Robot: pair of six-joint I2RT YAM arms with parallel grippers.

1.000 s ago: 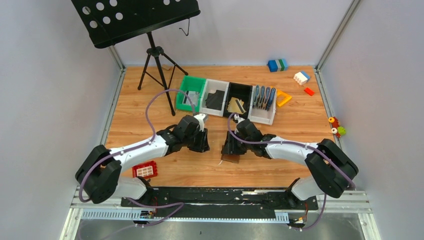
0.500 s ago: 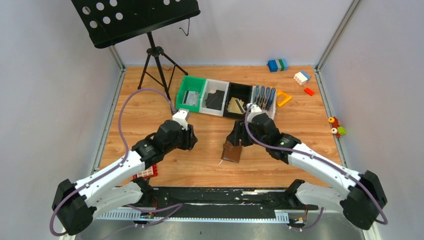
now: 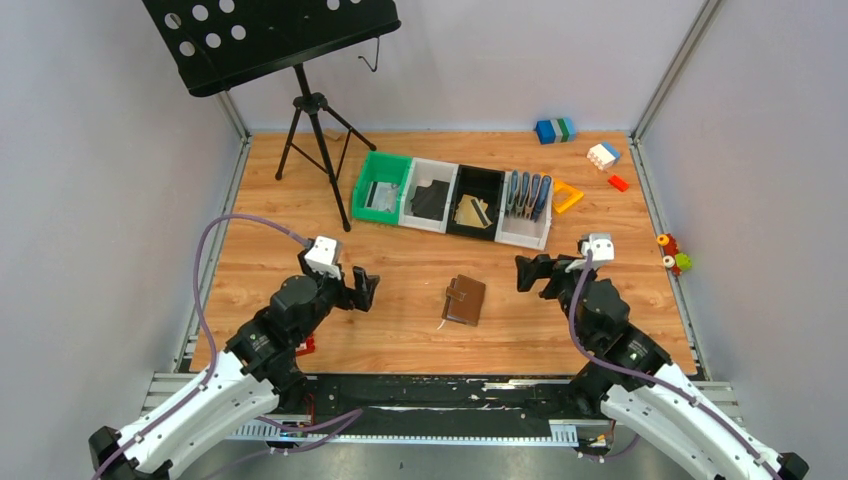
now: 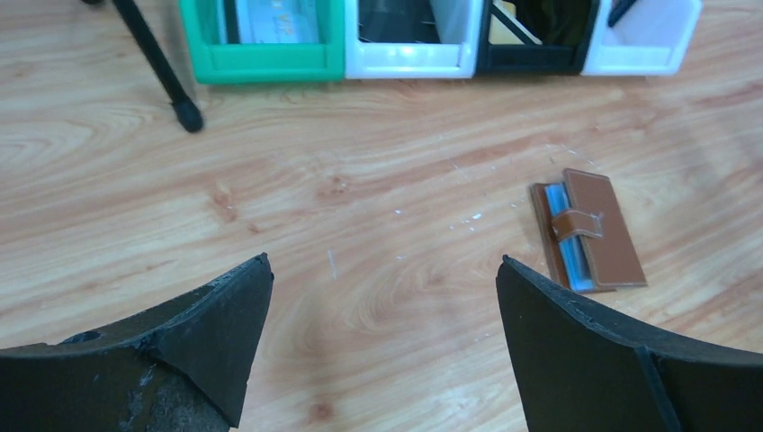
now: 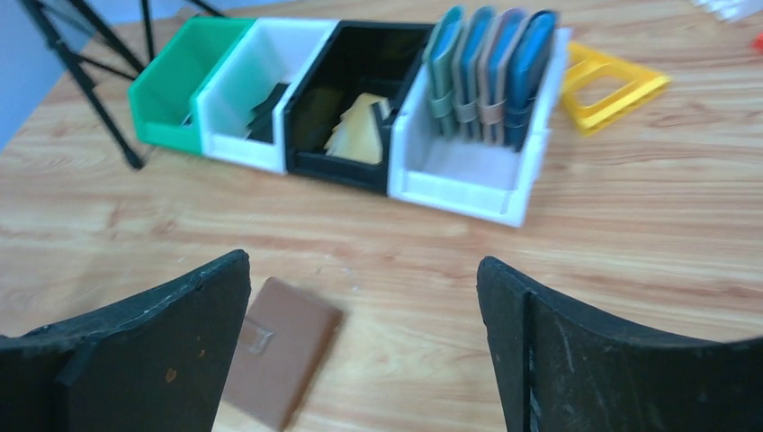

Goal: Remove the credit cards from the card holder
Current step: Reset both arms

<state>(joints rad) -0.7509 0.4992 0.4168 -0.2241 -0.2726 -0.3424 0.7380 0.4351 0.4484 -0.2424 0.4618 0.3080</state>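
Wooden counter (image 3: 410,262) underfoot: at its near edge both arms are raised, left jaws and right jaws spread wide, holding nothing. Between them the brown card holder (image 3: 465,300) lies flat, strap across it. Farther back, credit cards (image 3: 472,212) lie in the black bin (image 3: 478,178).

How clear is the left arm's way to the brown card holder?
Probably clear, yes: the left end effector is open, with only bare table between it and the card holder lying flat.
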